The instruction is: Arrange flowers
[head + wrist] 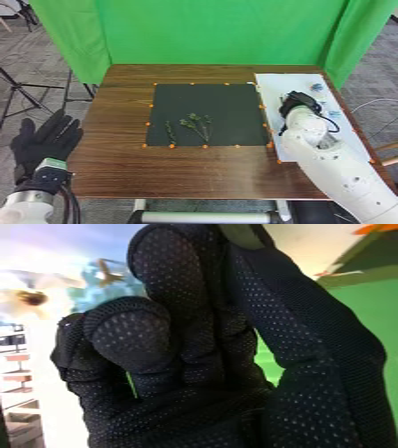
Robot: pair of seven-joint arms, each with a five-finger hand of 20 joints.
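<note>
The flowers [317, 87] lie on a white board [293, 81] at the right side of the brown tabletop [124, 172], small bluish blooms near the board's far end and more just beside the right hand [300, 101], on its outer side. That hand is over the board, its white arm [333, 162] slanting up from the near right corner. From where I stand I can't tell whether its curled fingers have something in their grasp. Close by it, the right wrist view gives a blurred white flower [31, 299] with a brown middle (rather pretty, even out of focus), with pale blue blooms [107, 274] next to it. In the middle of the tabletop is a black mat [235, 112], and on it lie some green sprigs [194, 124], their stems toward the robot, with a narrower green sprig [171, 132] to their left. Orange dots [205, 146] mark the mat's edges. The left hand [43, 142] is released, its fingers straight, out past the tabletop's left edge. Beyond the far edge hangs a bright green curtain [191, 32].
</note>
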